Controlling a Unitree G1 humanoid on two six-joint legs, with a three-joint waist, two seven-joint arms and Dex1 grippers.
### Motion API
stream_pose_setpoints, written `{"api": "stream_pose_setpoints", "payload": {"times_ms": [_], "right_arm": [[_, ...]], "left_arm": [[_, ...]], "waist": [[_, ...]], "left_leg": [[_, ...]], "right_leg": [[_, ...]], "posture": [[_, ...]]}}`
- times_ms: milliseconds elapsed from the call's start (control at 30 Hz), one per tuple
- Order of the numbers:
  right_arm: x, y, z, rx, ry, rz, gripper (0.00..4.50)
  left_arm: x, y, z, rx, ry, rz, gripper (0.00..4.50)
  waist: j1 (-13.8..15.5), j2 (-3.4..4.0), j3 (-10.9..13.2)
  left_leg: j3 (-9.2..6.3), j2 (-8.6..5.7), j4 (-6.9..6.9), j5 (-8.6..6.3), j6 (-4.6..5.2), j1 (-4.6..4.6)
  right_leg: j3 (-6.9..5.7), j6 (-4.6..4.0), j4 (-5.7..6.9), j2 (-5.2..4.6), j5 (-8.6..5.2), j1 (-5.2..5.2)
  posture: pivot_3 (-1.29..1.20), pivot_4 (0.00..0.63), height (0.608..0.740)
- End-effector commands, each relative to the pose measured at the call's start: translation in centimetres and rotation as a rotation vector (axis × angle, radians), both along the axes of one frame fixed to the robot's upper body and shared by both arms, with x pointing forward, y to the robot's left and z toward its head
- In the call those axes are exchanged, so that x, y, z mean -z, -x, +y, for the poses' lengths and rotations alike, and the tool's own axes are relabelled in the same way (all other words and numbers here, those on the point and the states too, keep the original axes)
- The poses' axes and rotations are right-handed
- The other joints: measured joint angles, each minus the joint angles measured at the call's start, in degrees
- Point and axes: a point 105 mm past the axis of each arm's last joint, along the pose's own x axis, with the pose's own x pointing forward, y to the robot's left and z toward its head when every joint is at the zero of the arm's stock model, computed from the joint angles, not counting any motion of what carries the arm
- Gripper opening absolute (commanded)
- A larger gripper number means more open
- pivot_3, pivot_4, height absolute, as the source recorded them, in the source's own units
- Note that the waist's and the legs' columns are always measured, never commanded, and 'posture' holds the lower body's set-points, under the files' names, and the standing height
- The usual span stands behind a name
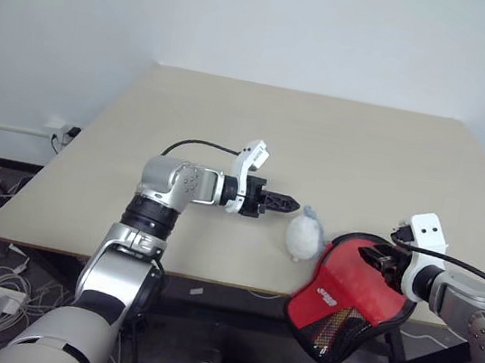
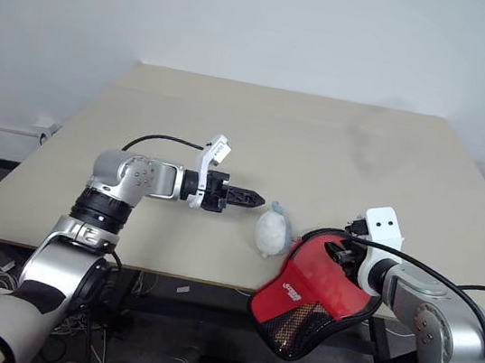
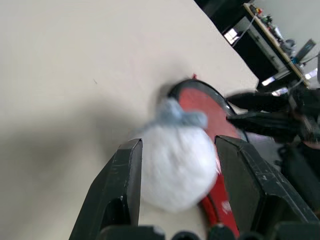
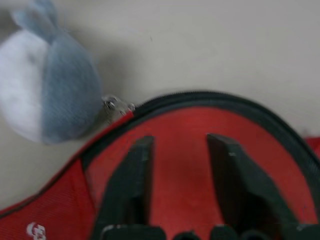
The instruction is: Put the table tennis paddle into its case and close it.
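Two hands are working: our right hand (image 1: 388, 258) is reaching over the soft red case (image 1: 349, 293), which is sticking out past the bench (image 1: 321, 148) edge, fingers partly apart; left hand (image 1: 292, 205), half open, is hovering empty; grip the black rim
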Motion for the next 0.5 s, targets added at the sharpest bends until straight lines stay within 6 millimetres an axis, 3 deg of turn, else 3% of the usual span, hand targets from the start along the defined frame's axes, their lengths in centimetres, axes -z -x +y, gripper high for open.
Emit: {"api": "stream_pose_setpoints", "payload": {"times_ms": [33,433,500], "right_arm": [[0.6,-0.5,-0.8,0.060,0.022,-0.001,1.48],[2.4,-1.4,-1.9,0.167,0.058,0.017,1.48],[2.4,-1.5,-2.1,0.182,0.061,0.013,1.44]], "left_arm": [[-1.6,0.1,-1.5,0.085,0.025,-0.059,2.39],[1.6,1.1,-3.3,0.208,-0.083,-0.052,2.39],[2.3,0.9,-3.5,0.205,-0.104,-0.057,2.74]], "waist": [[-0.02,-0.04,0.02],[0.01,-0.07,0.05],[0.06,-0.08,0.04]], "left_leg": [[0.00,0.03,0.00,0.00,0.00,0.00],[-0.01,0.09,0.02,-0.01,0.05,0.00],[-0.02,0.10,0.03,-0.03,0.09,0.00]], "right_leg": [[0.01,0.00,0.00,0.00,0.00,0.00],[0.00,0.01,0.02,0.00,0.00,0.00],[-0.01,0.01,0.02,0.00,0.00,0.02]], "posture": [[0.00,0.000,0.715],[0.00,0.000,0.715],[0.00,0.000,0.715]]}}
